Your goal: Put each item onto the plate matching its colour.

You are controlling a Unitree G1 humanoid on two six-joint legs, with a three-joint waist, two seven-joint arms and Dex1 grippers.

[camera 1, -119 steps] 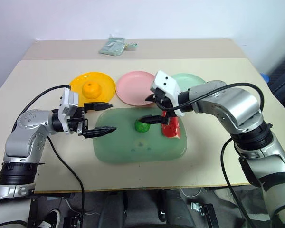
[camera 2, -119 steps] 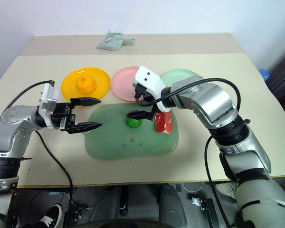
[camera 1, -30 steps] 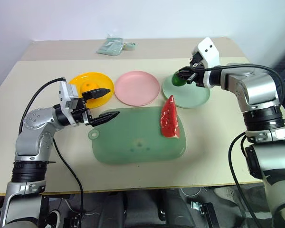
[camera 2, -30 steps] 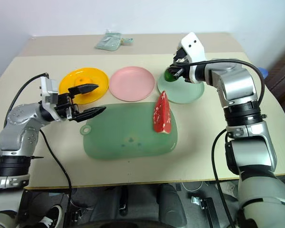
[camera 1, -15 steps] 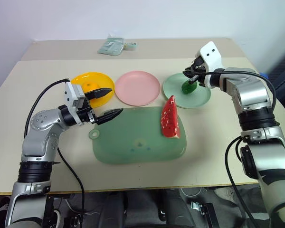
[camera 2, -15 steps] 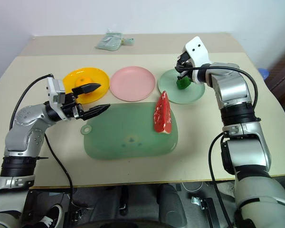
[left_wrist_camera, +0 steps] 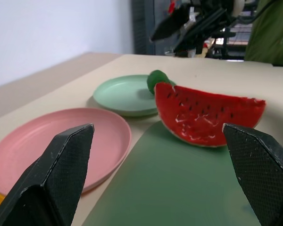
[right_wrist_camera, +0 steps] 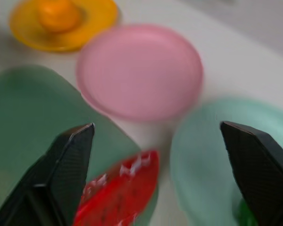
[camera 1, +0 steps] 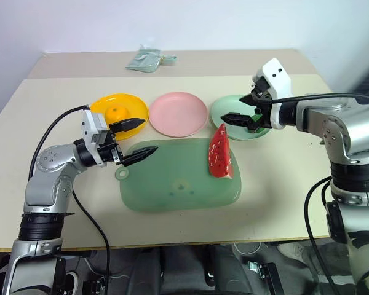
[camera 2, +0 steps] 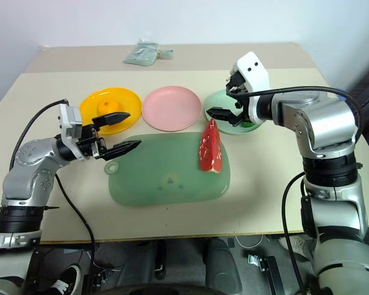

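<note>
now red watermelon wedge, pale rind

The setting is a robot test room or lab. A plain beige counter stands against a bare white wall. Toy fruit, coloured plastic plates and a translucent green mat are laid out as test props. Dark equipment racks appear behind.
</note>
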